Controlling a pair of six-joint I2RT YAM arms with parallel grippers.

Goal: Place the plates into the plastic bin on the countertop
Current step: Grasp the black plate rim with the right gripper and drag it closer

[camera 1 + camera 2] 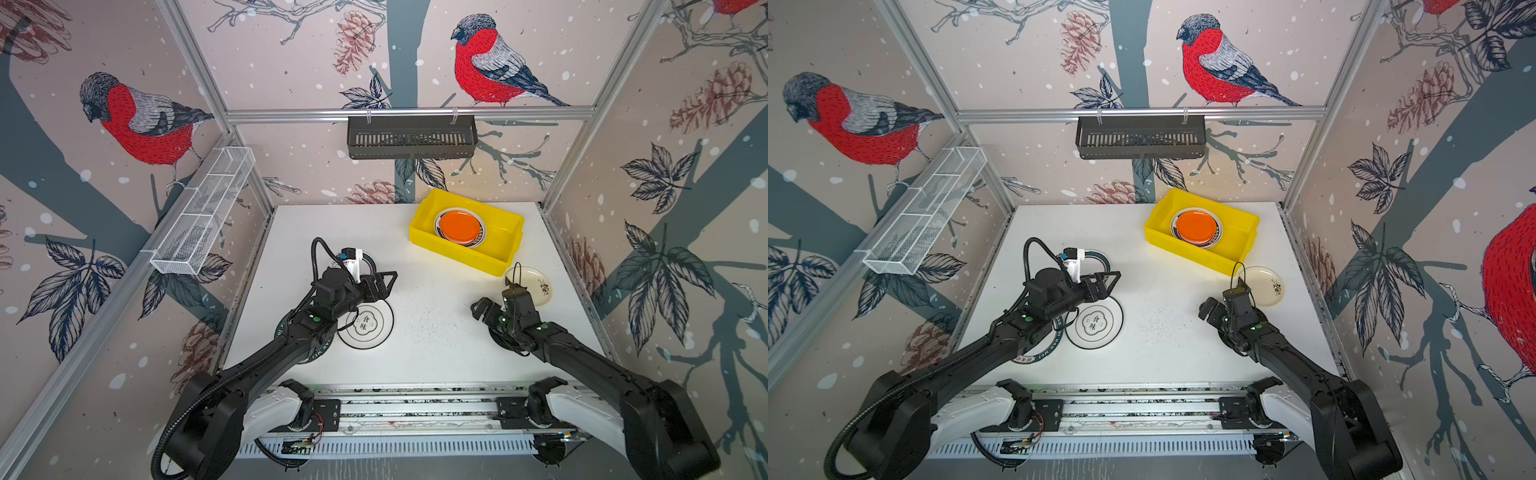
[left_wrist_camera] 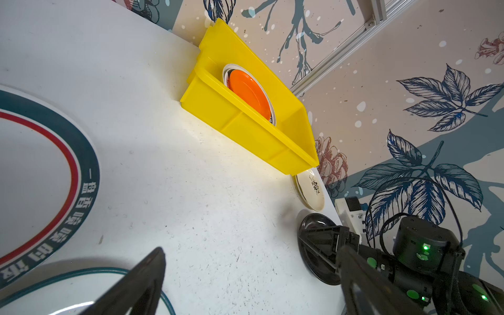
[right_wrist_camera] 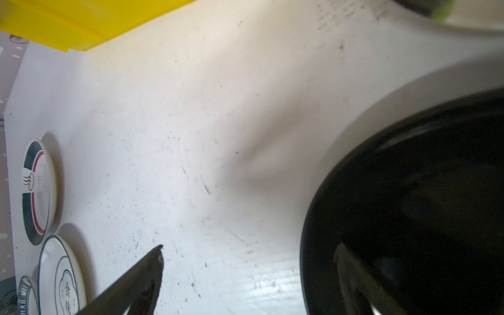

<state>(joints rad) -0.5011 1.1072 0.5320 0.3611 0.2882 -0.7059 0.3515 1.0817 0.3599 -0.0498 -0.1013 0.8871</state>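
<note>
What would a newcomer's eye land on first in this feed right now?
The bright yellow plastic bin at the far right of the white countertop, with a solid orange plate lying on top of other plates inside it. Next come the big red-breasted birds printed on the walls. Then the black left arm and right arm, reaching in from the near edge.
</note>
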